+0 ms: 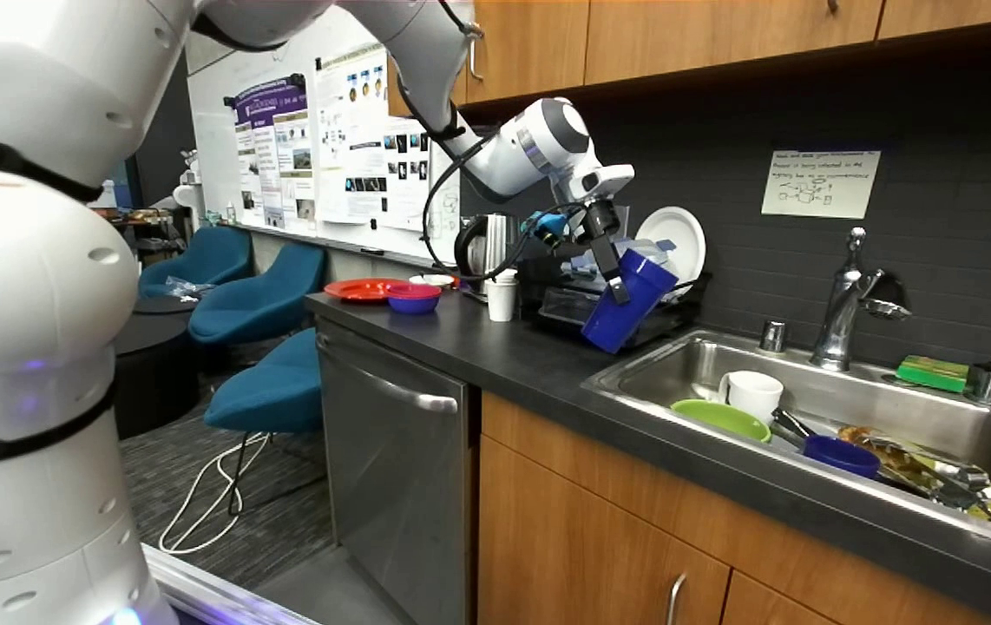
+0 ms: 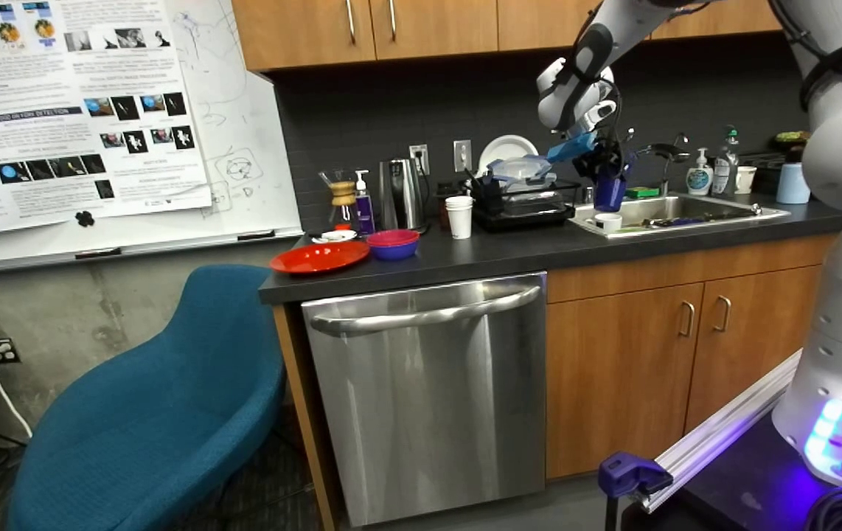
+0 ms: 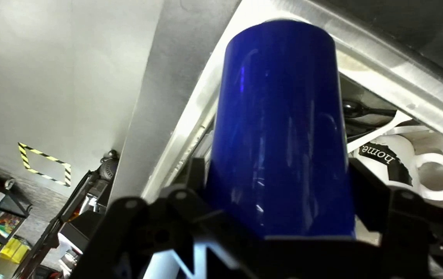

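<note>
In an exterior view, the fingers (image 1: 607, 260) grip a tall blue cup (image 1: 641, 300), glossy and plainly tilted between them; it hides the far finger from me. In an exterior view, a black dish rack (image 2: 520, 218) stands near the fingers, which blur into dark parts (image 2: 602, 156) I can't separate, and the cup looks small. In the wrist view, the fingers stand parted with the cup between, touching its sides, pale streaks of light on the smooth blue. Past one finger, a white mug (image 3: 388, 161) sits in the sink (image 3: 400, 97). Dark parts cut off the cup's near end.
</note>
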Tool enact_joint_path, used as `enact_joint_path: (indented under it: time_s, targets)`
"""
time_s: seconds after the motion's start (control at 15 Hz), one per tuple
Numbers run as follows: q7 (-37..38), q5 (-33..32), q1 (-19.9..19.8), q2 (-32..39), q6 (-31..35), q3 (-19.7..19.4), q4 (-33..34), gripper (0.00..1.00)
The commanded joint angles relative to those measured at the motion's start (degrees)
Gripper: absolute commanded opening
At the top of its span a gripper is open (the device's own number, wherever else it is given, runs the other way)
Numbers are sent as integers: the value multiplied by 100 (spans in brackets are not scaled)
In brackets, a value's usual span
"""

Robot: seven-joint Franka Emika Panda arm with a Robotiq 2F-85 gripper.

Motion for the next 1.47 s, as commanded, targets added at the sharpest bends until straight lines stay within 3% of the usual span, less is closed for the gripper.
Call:
enact_joint_path:
  time_s: [0.0, 0.53, 0.87, 1.4]
  targets:
    - [-350, 192, -72, 536, -424, -51, 755, 60]
    - [-234, 73, 39, 1744, -1335, -190, 2363, 60]
    - [-211, -84, 126, 2451, -2334, -303, 3456, 60]
    - [-175, -102, 82, 3151, -3191, -315, 4549, 60]
